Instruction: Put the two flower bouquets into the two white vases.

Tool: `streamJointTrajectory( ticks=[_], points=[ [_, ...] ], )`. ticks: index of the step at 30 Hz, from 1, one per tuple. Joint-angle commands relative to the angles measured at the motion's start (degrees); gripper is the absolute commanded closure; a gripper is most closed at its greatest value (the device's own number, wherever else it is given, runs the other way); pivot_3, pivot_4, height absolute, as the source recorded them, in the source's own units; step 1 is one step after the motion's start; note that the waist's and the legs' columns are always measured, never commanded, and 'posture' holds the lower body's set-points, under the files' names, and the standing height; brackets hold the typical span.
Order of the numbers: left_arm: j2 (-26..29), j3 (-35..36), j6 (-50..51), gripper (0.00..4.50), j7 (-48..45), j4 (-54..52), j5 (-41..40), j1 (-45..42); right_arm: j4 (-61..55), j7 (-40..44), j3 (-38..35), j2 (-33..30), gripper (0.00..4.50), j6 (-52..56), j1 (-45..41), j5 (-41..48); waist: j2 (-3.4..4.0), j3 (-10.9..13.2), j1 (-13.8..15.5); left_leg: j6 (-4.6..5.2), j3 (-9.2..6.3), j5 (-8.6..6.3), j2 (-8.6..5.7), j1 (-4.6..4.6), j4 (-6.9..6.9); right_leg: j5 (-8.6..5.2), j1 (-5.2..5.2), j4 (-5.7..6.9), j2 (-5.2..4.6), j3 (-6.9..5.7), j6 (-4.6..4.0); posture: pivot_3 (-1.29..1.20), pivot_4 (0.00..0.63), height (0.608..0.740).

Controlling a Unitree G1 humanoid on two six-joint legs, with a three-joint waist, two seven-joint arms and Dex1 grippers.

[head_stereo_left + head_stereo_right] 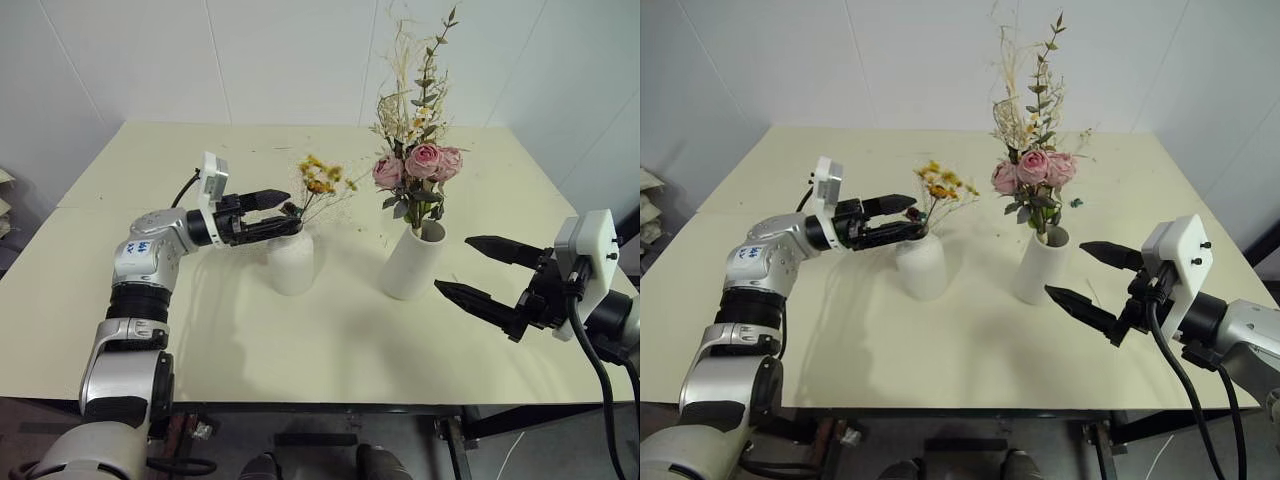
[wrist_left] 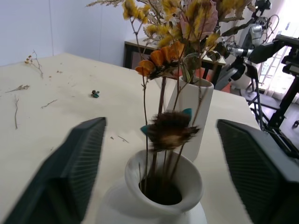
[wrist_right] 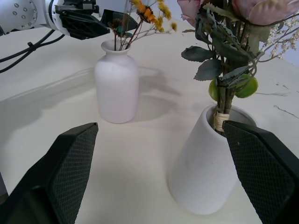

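Note:
The thin yellow-orange bouquet stands with its brown stems in the short rounded white vase at the table's middle. My left gripper is level at the vase's mouth and open. Its fingers sit wide on either side of the stems without touching them. The large bouquet of pink roses, leaves and pale grasses stands in the taller white vase, just right of the short one. My right gripper hangs open to the right of the taller vase, apart from it, with nothing between its fingers.
Both vases stand on a pale cream table against a white wall. Loose twig scraps and a small teal bit lie on the far part of the table. The table's front edge runs close under both arms.

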Motion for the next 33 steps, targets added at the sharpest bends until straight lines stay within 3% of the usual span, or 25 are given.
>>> streamJointTrajectory(
  ticks=[1,8,15,20,26,33],
  points=[
    [2.6,0.5,0.4,0.01,-0.7,-3.8,-0.1,-0.6,-0.4,0.6,-1.2,-0.6,0.00,-1.4,-0.2,0.0,0.00,0.0,0.1,0.00,0.00,0.00,0.00,0.00,0.00,0.00,0.00,0.00,0.00,0.00,0.00,0.00,0.150,0.740],
    [11.7,0.8,-3.9,0.01,-4.9,-1.5,2.0,-1.6,2.0,3.4,-2.9,-2.0,0.00,-1.8,1.4,-1.6,0.00,0.0,0.1,0.00,0.00,0.00,0.01,0.00,-0.02,-0.03,-0.01,0.00,0.00,0.00,-0.05,0.00,0.150,0.740],
    [16.4,3.1,-15.0,0.01,-2.9,6.1,5.3,-0.2,9.3,7.8,-4.3,-1.8,0.00,-4.6,3.4,-5.3,0.00,0.0,0.1,0.00,0.00,0.00,0.00,0.00,-0.01,-0.05,0.00,-0.01,-0.01,-0.01,-0.10,0.00,0.150,0.740],
    [16.4,2.2,-19.1,0.01,-0.6,9.3,8.1,0.0,16.7,11.6,-3.7,-3.2,0.00,-7.1,0.9,-8.3,-0.01,0.0,0.1,0.00,0.01,0.00,-0.01,-0.01,-0.01,-0.03,0.01,-0.01,-0.02,-0.01,-0.05,0.00,0.150,0.740],
    [13.0,2.1,-20.5,0.01,-1.8,12.0,7.7,0.0,17.1,10.7,-1.4,-2.2,0.00,-8.0,-0.1,-12.1,0.00,0.0,0.1,0.01,0.01,0.00,0.00,0.01,-0.02,-0.03,-0.01,0.05,0.01,-0.01,-0.04,0.00,0.150,0.740],
    [12.0,3.5,-16.3,0.01,-2.0,5.3,5.5,4.8,13.5,10.3,-5.0,-0.7,0.00,-6.4,4.6,-10.0,0.00,0.0,-0.1,0.05,0.01,-0.04,0.01,0.00,-0.04,-0.04,-0.02,0.06,0.01,-0.01,-0.03,0.00,0.150,0.740]
  ],
)
